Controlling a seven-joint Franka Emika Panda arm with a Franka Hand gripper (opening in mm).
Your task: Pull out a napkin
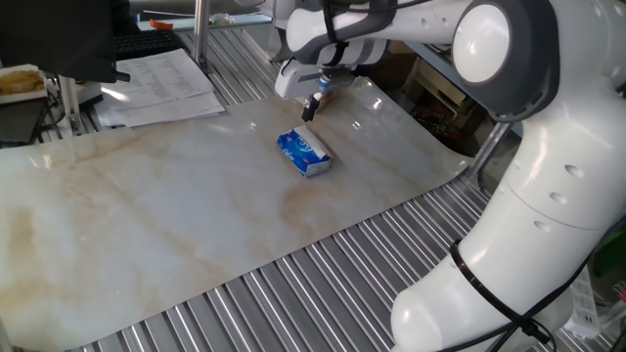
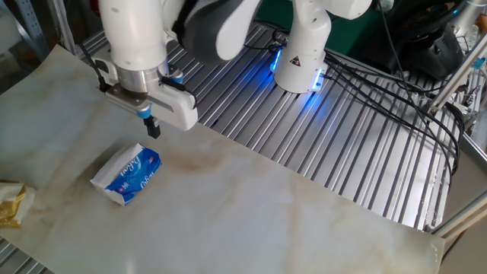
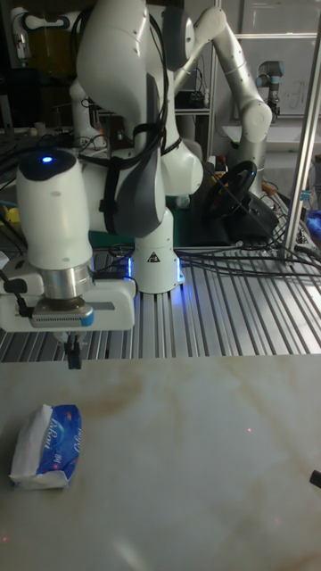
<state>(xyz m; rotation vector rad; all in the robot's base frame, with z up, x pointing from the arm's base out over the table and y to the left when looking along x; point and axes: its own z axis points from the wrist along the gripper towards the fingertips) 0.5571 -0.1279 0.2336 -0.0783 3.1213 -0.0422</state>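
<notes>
A blue-and-white tissue pack (image 1: 304,153) (image 2: 128,175) (image 3: 47,445) lies flat on the marbled mat (image 1: 147,225). No napkin shows outside the pack; it is hidden. My gripper (image 1: 313,106) (image 2: 153,128) (image 3: 73,357) hangs well above the mat, a short way beyond the pack's far end and apart from it. Its two dark fingers are pressed together with nothing between them.
Printed paper sheets (image 1: 161,83) lie at the mat's far left corner. A yellowish object (image 2: 11,202) sits at the mat's edge near the pack. Ribbed metal table (image 2: 365,152) surrounds the mat, with cables (image 2: 396,84) and the arm's base (image 2: 300,65) behind.
</notes>
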